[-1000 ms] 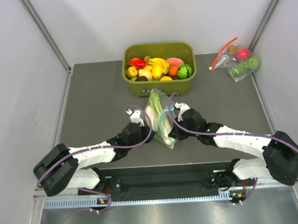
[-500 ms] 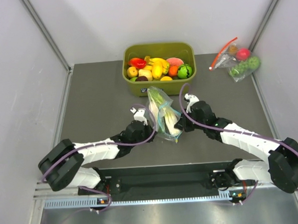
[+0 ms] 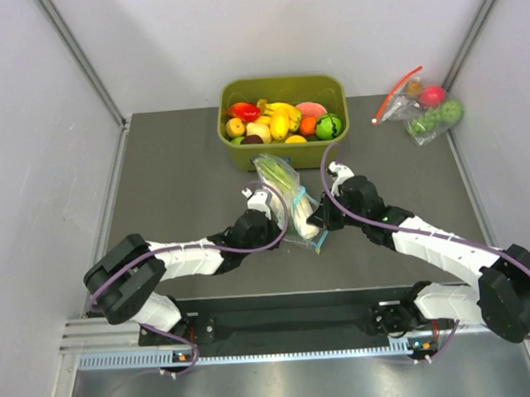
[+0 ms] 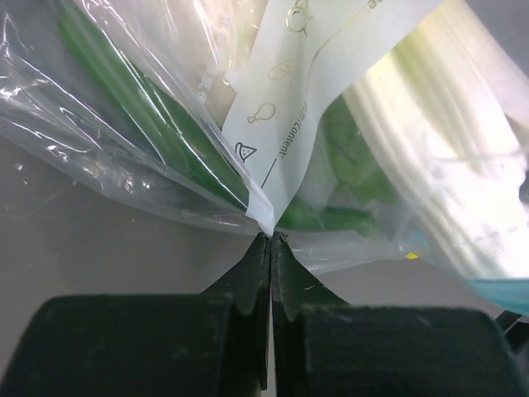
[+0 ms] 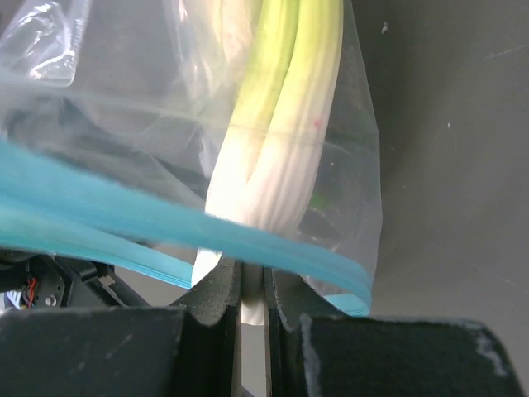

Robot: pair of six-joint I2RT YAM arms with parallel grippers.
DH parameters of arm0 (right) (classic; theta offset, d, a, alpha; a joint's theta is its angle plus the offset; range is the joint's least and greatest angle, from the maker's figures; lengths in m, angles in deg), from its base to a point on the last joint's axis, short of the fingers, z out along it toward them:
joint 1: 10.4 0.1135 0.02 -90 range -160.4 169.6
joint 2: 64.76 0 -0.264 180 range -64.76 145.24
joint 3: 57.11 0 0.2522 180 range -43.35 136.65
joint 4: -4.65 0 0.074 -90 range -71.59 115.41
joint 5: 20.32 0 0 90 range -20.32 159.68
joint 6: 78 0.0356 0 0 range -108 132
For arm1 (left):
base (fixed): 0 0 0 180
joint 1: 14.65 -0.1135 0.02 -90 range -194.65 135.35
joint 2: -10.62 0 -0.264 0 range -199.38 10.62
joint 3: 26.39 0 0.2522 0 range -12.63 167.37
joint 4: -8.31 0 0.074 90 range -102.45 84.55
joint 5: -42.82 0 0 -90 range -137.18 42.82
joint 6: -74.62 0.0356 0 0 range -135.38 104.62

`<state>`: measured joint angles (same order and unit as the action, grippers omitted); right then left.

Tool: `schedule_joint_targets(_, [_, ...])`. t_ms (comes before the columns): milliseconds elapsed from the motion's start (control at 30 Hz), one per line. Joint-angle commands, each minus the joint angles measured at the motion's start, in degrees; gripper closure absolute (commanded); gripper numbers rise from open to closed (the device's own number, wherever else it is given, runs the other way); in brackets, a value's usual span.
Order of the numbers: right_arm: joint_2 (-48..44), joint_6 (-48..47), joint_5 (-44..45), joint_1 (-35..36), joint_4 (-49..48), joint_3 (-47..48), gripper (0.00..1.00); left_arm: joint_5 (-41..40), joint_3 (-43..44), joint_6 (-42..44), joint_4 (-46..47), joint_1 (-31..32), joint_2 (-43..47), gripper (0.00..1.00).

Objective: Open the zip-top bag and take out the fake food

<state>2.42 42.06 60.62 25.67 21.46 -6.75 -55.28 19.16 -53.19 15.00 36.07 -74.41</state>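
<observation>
The zip-top bag is gripped from the left side. The left gripper is clenched on its clear plastic just below the white label patch, and the right gripper is clamped on the leek's white end. From the grippers the bag, with the leek inside, reaches toward the olive bin, its far end just in front of the bin's near wall.

light: bright, diffuse, overhead | shadows: faint | glare: noted on bag | focus: top view sharp, wrist views softened close up
</observation>
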Motion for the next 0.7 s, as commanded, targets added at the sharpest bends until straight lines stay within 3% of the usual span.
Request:
schedule_joint_targets(0, [-2.93, -1.32, -1.31, -0.83, -0.25, 4.01, 1.0, -1.66, 2.75, -0.43, 0.3, 0.26, -0.57, 1.0])
schedule_joint_targets(233, [-5.91, -5.1, -8.25, -0.74, 8.8, 4.53, 1.0, -2.89, 7.67, -0.69, 0.47, -1.58, -0.75, 1.0])
schedule_joint_targets(667, [-12.95, -14.24, -16.51, -0.74, 30.15, 10.86, 1.0, 4.14, 11.01, -3.33, 3.99, -11.34, -4.43, 1.0])
